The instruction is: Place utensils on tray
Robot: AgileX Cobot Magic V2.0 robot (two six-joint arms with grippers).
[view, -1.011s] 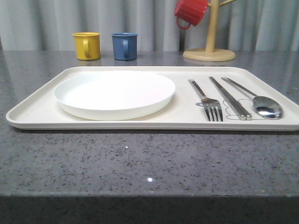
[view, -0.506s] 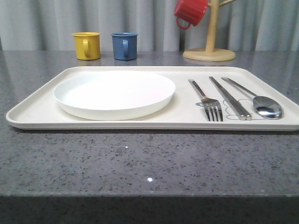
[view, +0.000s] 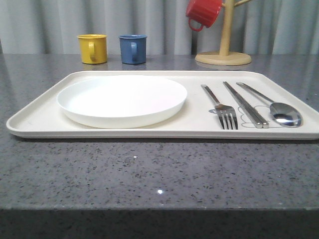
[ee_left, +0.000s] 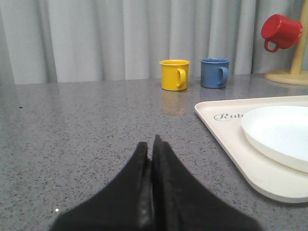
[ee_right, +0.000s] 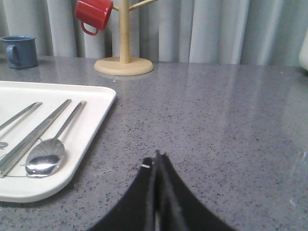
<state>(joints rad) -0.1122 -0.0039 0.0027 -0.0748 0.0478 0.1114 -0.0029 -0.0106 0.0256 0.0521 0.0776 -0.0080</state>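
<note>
**Operator:** On the bench (view: pixel 159 169), where do the task items lie?

**Technician:** Tray (view: pixel 40 117) sits across the middle of the bench. Plate (view: pixel 122 99) rests on its left half. On its right half, side by side and apart from one another, lie the fork (view: pixel 223 109), the chopsticks (view: pixel 245 103) and the spoon (view: pixel 279 109), in that order from left to right, handles pointing away from the robot.

**Operator:** Pincer status?

**Technician:** Left pincer (ee_left: pixel 151 144): clenched, fingers pressed together, nothing between them, low over bare bench to the left of the tray. Right pincer (ee_right: pixel 156 161): likewise clenched and empty, over bare bench to the right of the tray, near the spoon's corner.

**Operator:** Step in hand?

**Technician:** Judged from the layout, placement looks complete; no utensil lies off the tray. Both arms appear parked. The next move likely calls for nothing but a check that each piece lies inside the rim, then hold position.

**Operator:** Count?

**Technician:** One tray, one plate, one fork, one pair of chopsticks, one spoon. Behind the tray: three mugs, namely one yellow mug (view: pixel 92 49), one blue mug (view: pixel 133 49), and one red mug (view: pixel 203 13) hung on one wooden mug tree (view: pixel 223 50).
</note>
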